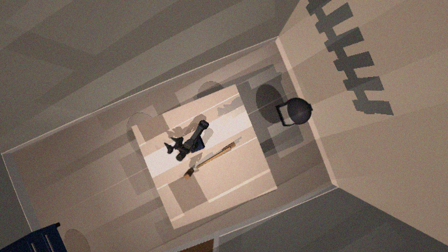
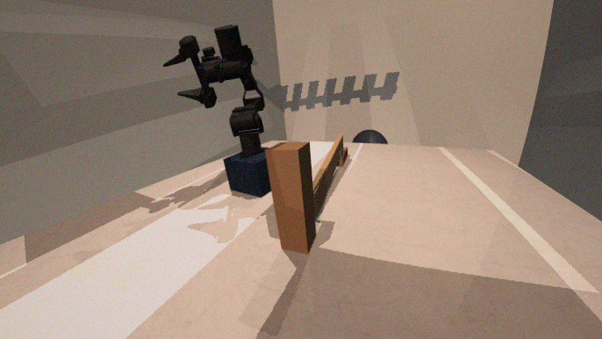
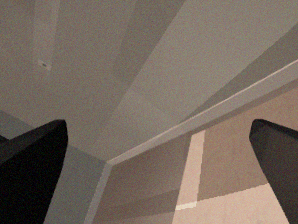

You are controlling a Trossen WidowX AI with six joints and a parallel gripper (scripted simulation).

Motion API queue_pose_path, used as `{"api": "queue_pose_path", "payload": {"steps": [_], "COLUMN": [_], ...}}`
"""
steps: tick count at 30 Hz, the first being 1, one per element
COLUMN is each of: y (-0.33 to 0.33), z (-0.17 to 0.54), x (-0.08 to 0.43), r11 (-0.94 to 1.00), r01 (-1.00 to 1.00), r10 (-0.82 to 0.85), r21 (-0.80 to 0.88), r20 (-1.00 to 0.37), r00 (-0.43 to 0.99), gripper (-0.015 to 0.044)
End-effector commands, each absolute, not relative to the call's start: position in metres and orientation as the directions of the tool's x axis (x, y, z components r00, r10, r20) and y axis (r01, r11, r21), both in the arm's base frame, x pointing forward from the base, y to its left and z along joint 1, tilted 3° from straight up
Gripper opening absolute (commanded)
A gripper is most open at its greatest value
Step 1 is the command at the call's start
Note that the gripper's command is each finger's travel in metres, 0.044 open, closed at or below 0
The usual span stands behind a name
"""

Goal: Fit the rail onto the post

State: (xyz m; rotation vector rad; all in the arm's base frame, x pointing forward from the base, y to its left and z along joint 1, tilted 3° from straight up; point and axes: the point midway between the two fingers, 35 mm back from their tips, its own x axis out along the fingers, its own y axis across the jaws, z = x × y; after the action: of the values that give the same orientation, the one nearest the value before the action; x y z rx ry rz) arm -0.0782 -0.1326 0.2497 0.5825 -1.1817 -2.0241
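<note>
Nearest in the exterior view stands the short wooden post (image 2: 291, 198), upright on the bench (image 2: 439, 211). Its pegs are not visible from this side. Just behind it the rail (image 2: 328, 170) runs away from the camera, its near end low behind the post and its far end higher, by the look of it seated at the footboard block (image 2: 343, 155), though the bracket itself is too small to make out. From above, the rail (image 1: 212, 158) lies as a thin diagonal with the post (image 1: 188, 173) at one end.

Farther back, the arm rises from its dark blue base (image 2: 247, 173), and the end effector (image 2: 184, 76) hangs high in the air, turned away from the rail, its fingers spread wide and holding nothing. The wrist view shows only the two dark fingers framing wall and floor.

The step in hand is the approach. Done well, it likely means swinging round and coming down over the rail near its low end, fingers straddling its narrow width, so that the lift can level the rail and line the holes up with the pegs without dragging the far end from its seat.

There is open room on the bench to the right of the rail; the base stands just beside the post on the other side, so the descent should keep off both.
</note>
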Motion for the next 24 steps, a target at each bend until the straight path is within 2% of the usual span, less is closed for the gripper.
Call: {"api": "queue_pose_path", "payload": {"steps": [1,4,7,12,14,16,24], "y": [-0.133,-0.146,-0.165,-0.179,-0.180,-0.178,-0.163], "z": [0.250,0.248,0.243,0.228,0.222,0.217,0.194], "x": [-0.077,-0.059,-0.022,0.048,0.073,0.088,0.147], "r11": [-0.334,-0.395,-0.414,-0.164,-0.011,0.092,0.488], "r01": [0.359,0.487,0.726,0.985,0.993,0.972,0.705], "r10": [-0.767,-0.823,-0.902,-0.946,-0.935,-0.923,-0.825], "r21": [0.871,0.779,0.549,0.061,-0.117,-0.218,-0.515], "r20": [-0.030,-0.065,-0.140,-0.292,-0.350,-0.386,-0.535], "r00": [-0.641,-0.564,-0.408,-0.139,-0.051,0.000,0.181], "gripper": [0.0426,0.0440,0.0440,0.0440,0.0440,0.0440,0.0440]}}
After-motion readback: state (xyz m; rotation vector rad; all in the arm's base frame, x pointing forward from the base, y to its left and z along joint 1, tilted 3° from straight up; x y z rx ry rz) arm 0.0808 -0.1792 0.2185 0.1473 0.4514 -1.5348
